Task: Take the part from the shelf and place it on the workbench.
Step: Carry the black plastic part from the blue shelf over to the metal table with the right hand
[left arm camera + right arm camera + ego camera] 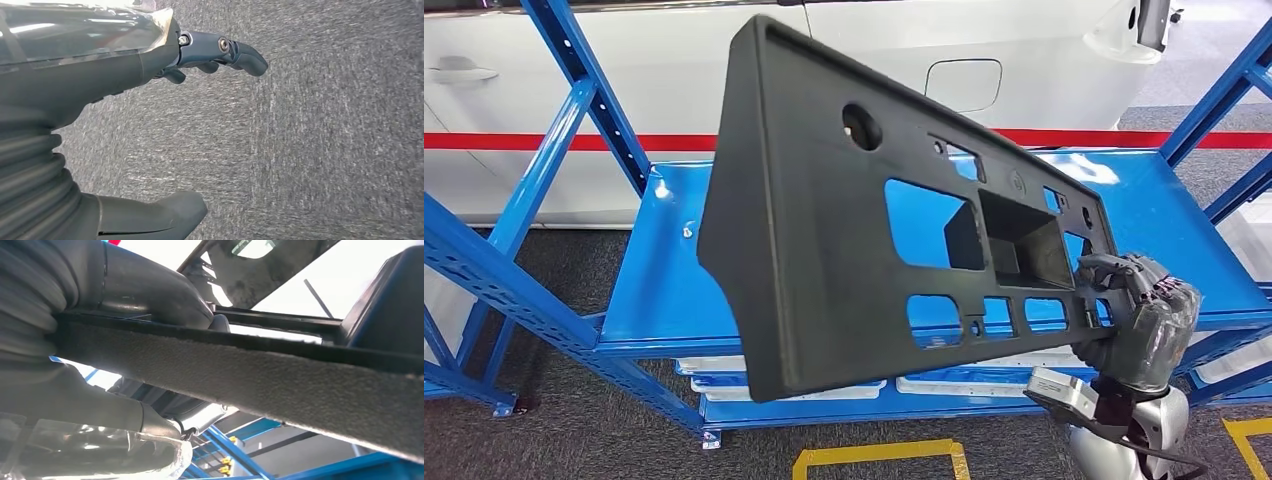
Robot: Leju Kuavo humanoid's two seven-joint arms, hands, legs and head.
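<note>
Blue steel shelf (674, 290) lies beyond; our right hand (1136, 320) clamps the flat black plastic part (824, 250) by one end. Its long axis runs up and leftward from that hand. Our left hand (100, 65) hangs empty, fingers apart.

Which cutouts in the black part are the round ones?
The two holes near the part's upper edge, one far from the right hand and one near it; the other large openings are rectangular.

We see the part (824, 230) covering much of the shelf (664, 270) behind it. Our right hand (1139, 320) has its fingertips showing on the part's front. In the right wrist view the part (280, 375) runs off the frame. Our left hand (75, 100) is cut off at the edge.
</note>
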